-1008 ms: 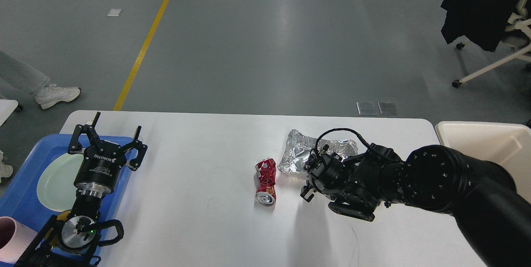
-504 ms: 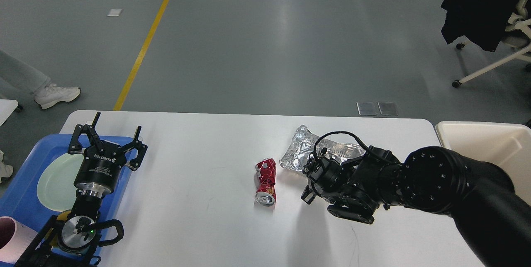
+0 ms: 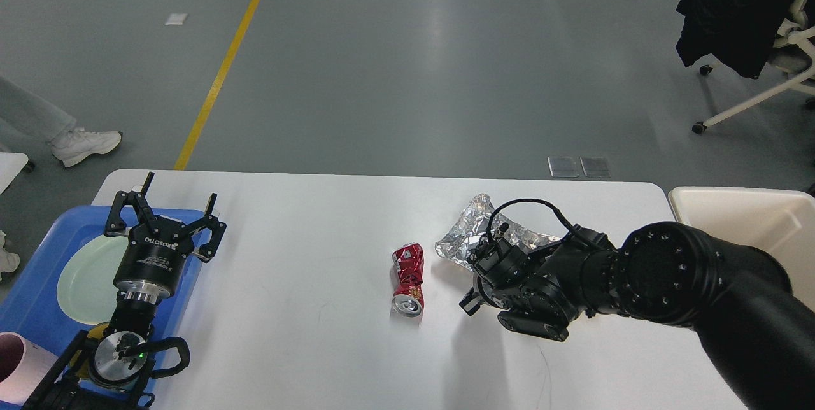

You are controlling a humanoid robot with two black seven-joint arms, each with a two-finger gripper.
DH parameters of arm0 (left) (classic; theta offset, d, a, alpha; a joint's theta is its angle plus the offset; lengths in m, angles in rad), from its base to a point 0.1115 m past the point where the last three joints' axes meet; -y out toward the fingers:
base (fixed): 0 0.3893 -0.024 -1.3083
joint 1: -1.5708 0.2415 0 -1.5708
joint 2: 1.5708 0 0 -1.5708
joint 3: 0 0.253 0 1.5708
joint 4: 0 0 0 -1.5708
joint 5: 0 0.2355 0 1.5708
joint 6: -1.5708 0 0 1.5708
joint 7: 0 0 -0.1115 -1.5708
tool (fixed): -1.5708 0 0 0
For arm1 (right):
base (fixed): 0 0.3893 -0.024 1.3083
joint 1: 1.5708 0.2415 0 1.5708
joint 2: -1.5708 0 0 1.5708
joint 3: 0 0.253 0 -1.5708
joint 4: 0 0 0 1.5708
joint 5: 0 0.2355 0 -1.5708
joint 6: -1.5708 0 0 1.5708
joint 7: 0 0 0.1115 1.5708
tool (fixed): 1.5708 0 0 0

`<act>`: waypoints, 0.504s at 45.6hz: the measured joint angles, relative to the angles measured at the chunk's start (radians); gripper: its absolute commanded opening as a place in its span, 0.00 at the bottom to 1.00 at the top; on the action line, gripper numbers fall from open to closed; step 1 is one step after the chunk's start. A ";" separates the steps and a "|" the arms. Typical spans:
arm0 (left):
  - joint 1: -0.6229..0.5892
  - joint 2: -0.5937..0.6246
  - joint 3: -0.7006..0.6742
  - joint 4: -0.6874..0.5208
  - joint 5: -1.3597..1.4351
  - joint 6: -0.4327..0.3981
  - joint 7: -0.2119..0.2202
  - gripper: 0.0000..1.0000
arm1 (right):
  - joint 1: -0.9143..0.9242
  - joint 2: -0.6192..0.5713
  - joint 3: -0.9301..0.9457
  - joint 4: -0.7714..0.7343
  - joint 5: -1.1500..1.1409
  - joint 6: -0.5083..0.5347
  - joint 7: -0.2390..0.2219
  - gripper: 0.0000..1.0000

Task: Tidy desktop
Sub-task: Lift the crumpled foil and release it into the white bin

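The white desktop (image 3: 305, 232) holds a crushed red can (image 3: 407, 275) lying on its side near the middle. Just right of the can, a crumpled silver foil bag (image 3: 470, 230) is tilted up off the surface. My right gripper (image 3: 487, 252) is at the bag's near edge and seems shut on it, though the wrist hides most of the fingers. My left gripper (image 3: 165, 209) stands open and empty over the desktop's left end, above the blue tray's edge.
A blue tray (image 3: 32, 308) at the left holds a pale green plate (image 3: 86, 276) and a pink cup (image 3: 13, 368). A cream bin (image 3: 751, 219) stands off the right end. Beyond are a chair (image 3: 764, 79) and a person's shoe (image 3: 83, 146).
The foil bag has lifted at its left end, folded narrower and shifted slightly right with my right gripper. The can and my left arm have not moved.
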 measured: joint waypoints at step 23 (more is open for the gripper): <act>0.000 0.000 0.000 0.000 0.000 0.000 0.000 0.96 | 0.442 -0.102 -0.013 0.201 0.456 0.237 -0.017 0.00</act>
